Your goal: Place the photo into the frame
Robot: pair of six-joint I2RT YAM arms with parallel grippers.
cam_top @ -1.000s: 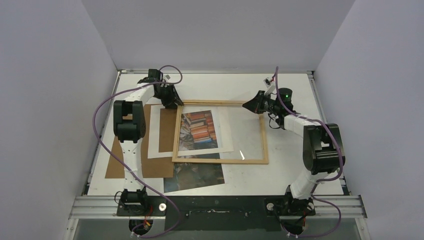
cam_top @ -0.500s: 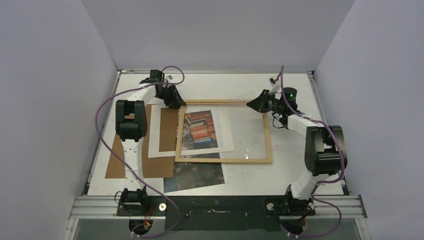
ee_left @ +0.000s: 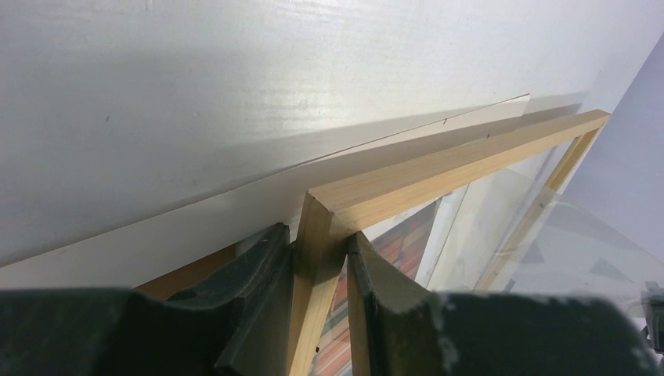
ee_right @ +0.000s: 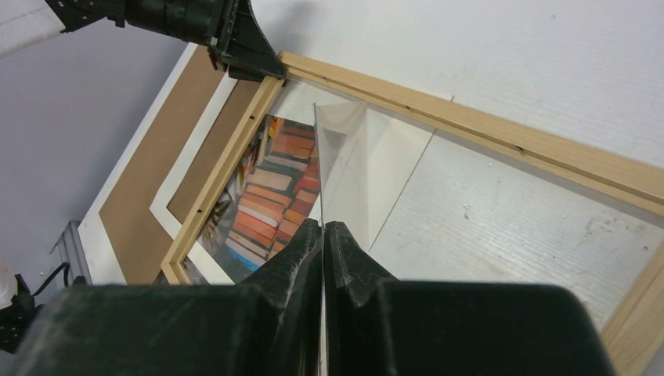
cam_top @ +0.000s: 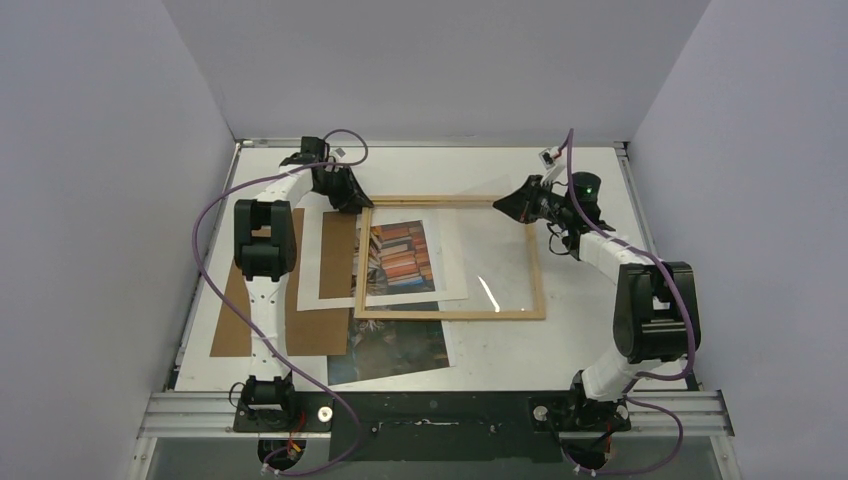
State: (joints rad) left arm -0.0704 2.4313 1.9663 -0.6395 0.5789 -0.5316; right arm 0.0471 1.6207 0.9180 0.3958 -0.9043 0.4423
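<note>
The left gripper is clamping its fingers on the frame at the frame's 11 o'clock corner, one finger on each side of the wooden rail. The right gripper is sitting at the 1 o'clock corner, its fingers pressing together on the edge of a clear pane (thin enough that they are almost meeting). The pane is slanting across the frame's opening; whether its low edge is touching the table is hard to tell. The photo is lying face up at the frame's 7 o'clock, under a white mat. Its books are showing through the mat's opening, and its dark lower part is sticking out past the frame's near rail. A brown backing board is lying beneath, toward 9 o'clock.
</note>
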